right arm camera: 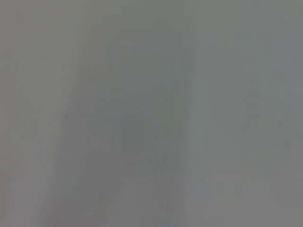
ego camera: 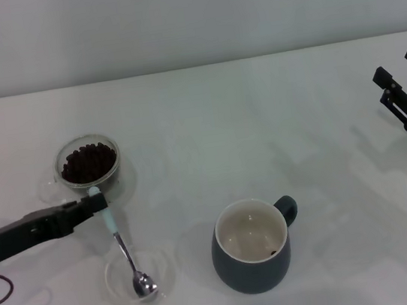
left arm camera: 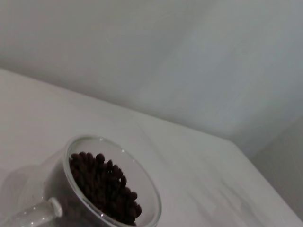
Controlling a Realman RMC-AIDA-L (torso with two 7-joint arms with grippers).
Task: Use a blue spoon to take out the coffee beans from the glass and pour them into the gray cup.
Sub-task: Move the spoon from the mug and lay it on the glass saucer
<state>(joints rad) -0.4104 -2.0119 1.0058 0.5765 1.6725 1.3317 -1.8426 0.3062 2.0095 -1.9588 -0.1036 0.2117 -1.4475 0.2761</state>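
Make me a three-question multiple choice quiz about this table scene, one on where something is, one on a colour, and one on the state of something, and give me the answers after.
1. Where does the bowl of the blue spoon rest?
A. in the flat clear dish
B. inside the gray cup
C. inside the glass

2. What colour is the inside of the gray cup?
A. bright red
B. cream white
C. black

3. What is the state of the glass?
A. lying on its side
B. empty
C. upright, holding coffee beans

Answers:
1 A, the head view shows the metal bowl lying in the clear dish near the table's front.
2 B, the cup's inner wall is pale against its dark slate outside.
3 C, both the head and left wrist views show dark beans heaped in the standing glass.

The left gripper is at the spoon's handle; the right gripper hangs far to the right.
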